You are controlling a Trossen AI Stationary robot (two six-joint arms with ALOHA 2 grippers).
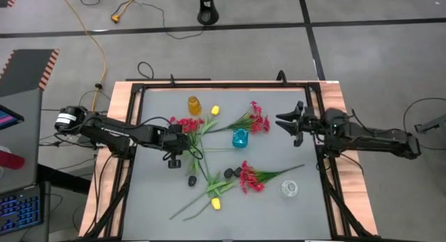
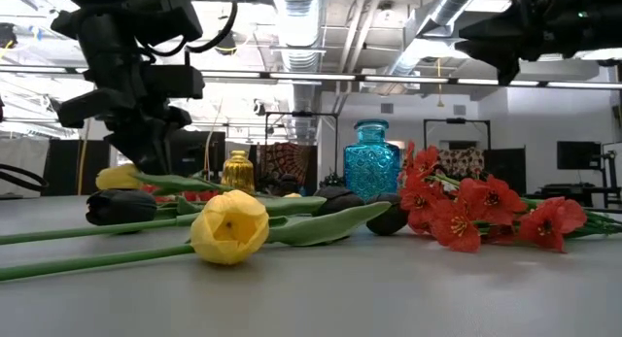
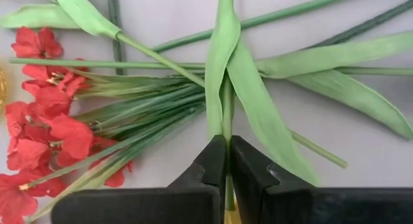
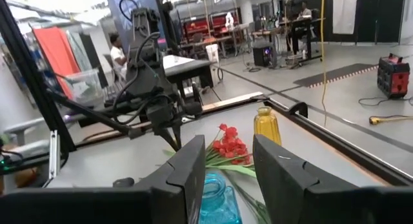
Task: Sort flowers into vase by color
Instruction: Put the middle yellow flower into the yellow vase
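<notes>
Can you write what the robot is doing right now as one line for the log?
left tool: shut on green flower stem | right tool: open, moving above table's right side | blue glass vase: no flowers inside

Three vases (image 1: 240, 137) standing apart on the counter (image 1: 153, 200). Flowers (image 1: 252, 177) lying strewn between them, stems crossing near the middle.

Grey table (image 1: 157, 200) carries scattered flowers (image 1: 252, 178), amber vase (image 1: 194, 104), blue vase (image 1: 240, 137), clear vase (image 1: 290, 189).
</notes>
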